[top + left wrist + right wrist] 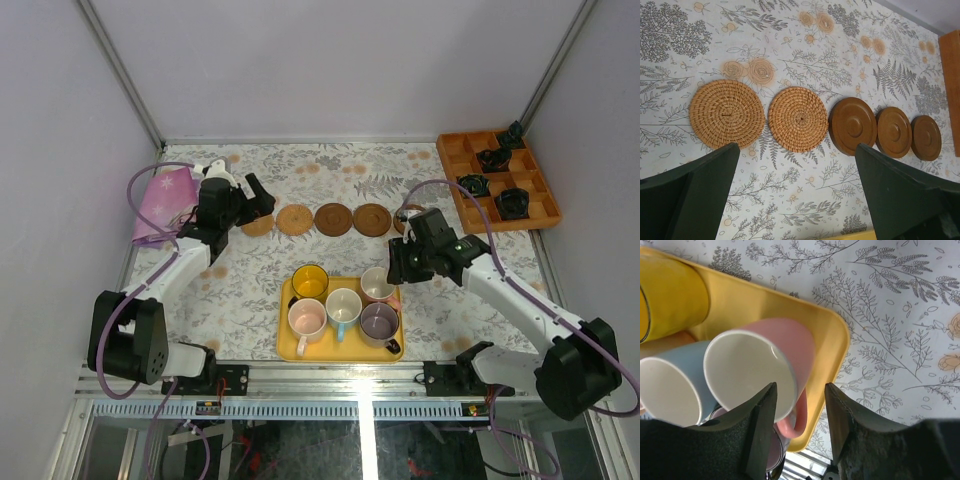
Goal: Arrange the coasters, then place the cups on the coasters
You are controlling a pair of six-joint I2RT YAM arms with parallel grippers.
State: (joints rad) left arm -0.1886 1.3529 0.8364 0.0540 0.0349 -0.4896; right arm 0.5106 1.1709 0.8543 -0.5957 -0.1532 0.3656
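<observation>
Five coasters lie in a row across the table's middle: two woven tan ones (pixel 727 120) (pixel 798 119) and three dark wooden ones (pixel 852 126) (pixel 894 132) (pixel 926 137). My left gripper (pixel 797 146) hovers open above the back edge of the left woven coaster, holding nothing. Five cups stand on a yellow tray (pixel 285 345): yellow (pixel 310 281), salmon pink (pixel 378 285), white-and-blue (pixel 344 305), pale pink (pixel 307 318) and purple-grey (pixel 379 322). My right gripper (pixel 800 387) is open astride the salmon pink cup (pixel 790 340). One finger is over its mouth, and its handle (pixel 799 422) sits between the jaws, clear of the other finger.
An orange wooden compartment tray (pixel 455 165) with small black objects stands at the back right. A pink cloth (pixel 165 200) lies at the left edge beside the left arm. The yellow tray sits near the table's front edge, between both arm bases.
</observation>
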